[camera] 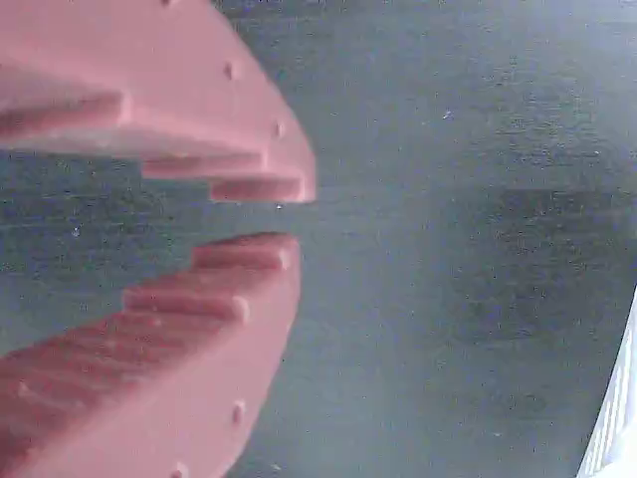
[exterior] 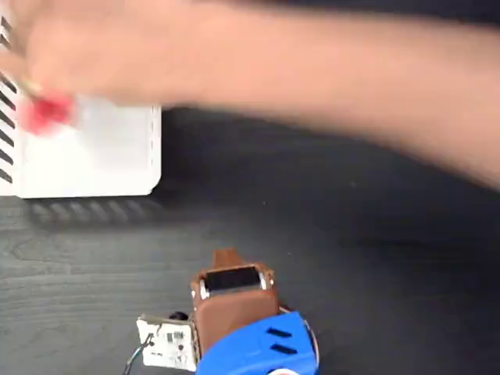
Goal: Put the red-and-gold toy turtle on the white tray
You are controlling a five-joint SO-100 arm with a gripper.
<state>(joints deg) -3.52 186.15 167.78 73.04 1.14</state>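
The white tray (exterior: 101, 156), with black diagonal stripes along its left edge, lies at the far left of the dark table in the fixed view. A person's blurred arm (exterior: 328, 86) reaches across the top of the picture, its hand over the tray. Under that hand is a red smear (exterior: 45, 113) that looks like part of the red-and-gold toy turtle; its shell is too blurred to make out. My gripper (exterior: 225, 256) sits folded near the front edge, far from the tray. In the wrist view its pink fingers (camera: 289, 219) stand almost together with nothing between them.
My arm's brown and blue body (exterior: 250, 328) and a small white circuit board (exterior: 166, 342) sit at the front edge. The dark wood-grain table (exterior: 351, 250) spreads between arm and tray. A white edge (camera: 619, 418) shows in the wrist view's lower right corner.
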